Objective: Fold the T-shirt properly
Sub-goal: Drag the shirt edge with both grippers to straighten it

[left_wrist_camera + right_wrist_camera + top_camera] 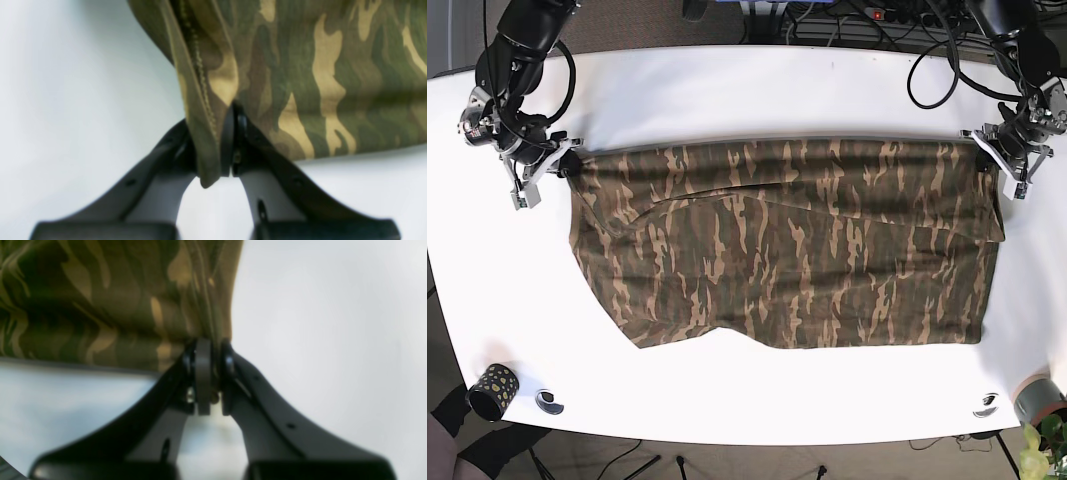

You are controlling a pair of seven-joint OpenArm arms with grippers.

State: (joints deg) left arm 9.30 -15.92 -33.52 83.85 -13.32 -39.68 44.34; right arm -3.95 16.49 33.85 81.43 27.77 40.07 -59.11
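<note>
You have the T-shirt (pixel 787 240) spread across the middle of the white worktop (pixel 727 100), its far edge pulled into a straight line between the two arms. That line is taut because each end is pinched: the left gripper (pixel 227 140) is clamped on the seamed corner nearest the worktop's right edge, with a hem tail hanging out below the fingertips, and the right gripper (pixel 208 373) is closed on the opposite corner, near the left edge. The wrist views show fabric squeezed between the pads on both sides, so neither corner looks free to slip.

The near edge lies slack on the worktop, and its left part curves inward rather than lying square. Holding both far corners at matching height likely sets you up to drag the cloth toward the far side of the worktop.

A small patterned cup (pixel 490 388) sits at the near left corner, well apart from the cloth.
</note>
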